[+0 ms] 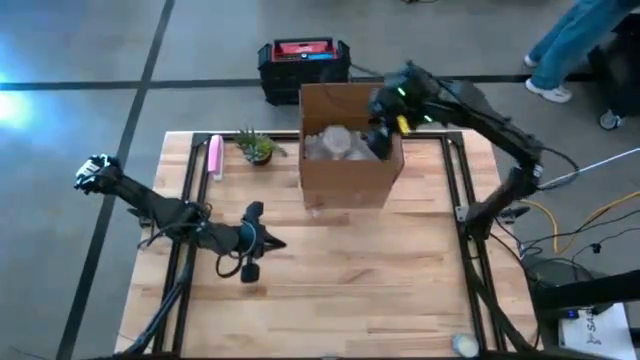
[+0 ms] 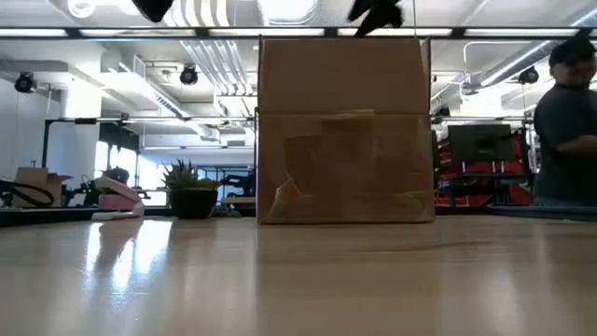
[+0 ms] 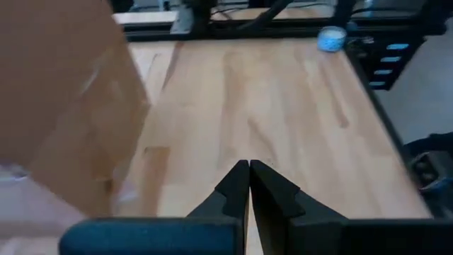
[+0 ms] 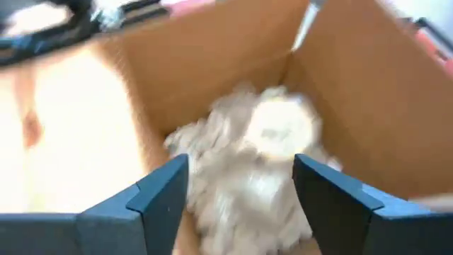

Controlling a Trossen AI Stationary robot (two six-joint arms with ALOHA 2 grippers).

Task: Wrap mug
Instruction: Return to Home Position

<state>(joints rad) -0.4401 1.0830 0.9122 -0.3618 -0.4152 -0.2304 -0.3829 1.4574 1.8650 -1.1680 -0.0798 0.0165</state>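
An open cardboard box (image 1: 350,165) stands on the table's far middle. Inside it lies a crumpled white bundle of wrapping (image 1: 338,143), which fills the middle of the right wrist view (image 4: 255,156). The mug itself is hidden. My right gripper (image 4: 241,170) is open and hangs over the box's right part (image 1: 382,135), fingers pointing down at the bundle with a gap between them and it. My left gripper (image 1: 278,243) is shut with nothing in it. It sits low over the table left of the box, pointing toward the table's right edge (image 3: 249,168).
A small potted plant (image 1: 257,147) and a pink object (image 1: 214,155) stand at the far left. A roll of tape (image 1: 463,344) lies at the near right corner. A black and red case (image 1: 303,65) sits on the floor behind the table. A person (image 2: 569,121) stands beyond the right side.
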